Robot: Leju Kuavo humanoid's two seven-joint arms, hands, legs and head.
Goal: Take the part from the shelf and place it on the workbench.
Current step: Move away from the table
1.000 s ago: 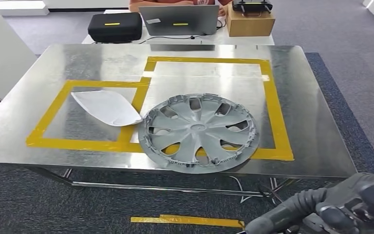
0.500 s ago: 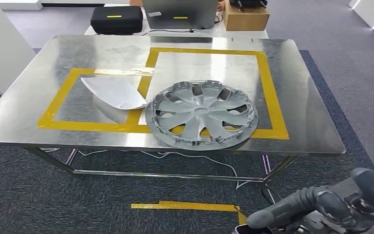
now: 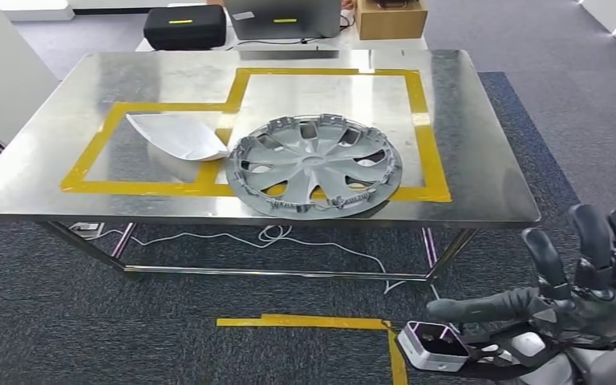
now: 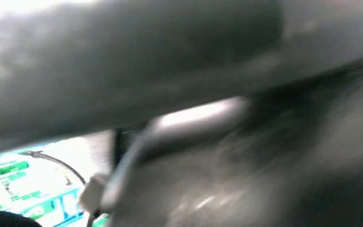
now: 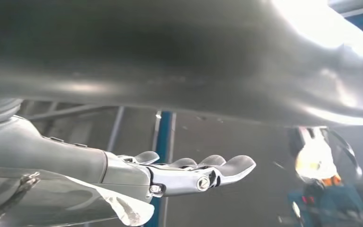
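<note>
No writing is readable; a hubcap (image 3: 315,165) and white panel (image 3: 177,135) lie on the bench (image 3: 481,184), the right hand (image 3: 581,281) with fingers (image 3: 547,254) spread, empty

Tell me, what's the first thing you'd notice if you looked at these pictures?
The big grey hubcap catches the eye first, lying flat on the shiny metal workbench across the yellow tape lines. Just to its left lies a white curved part, inside a taped box. Low in the right corner, the robot's dark right hand hangs above the carpet, its fingers spread and holding nothing.
</note>
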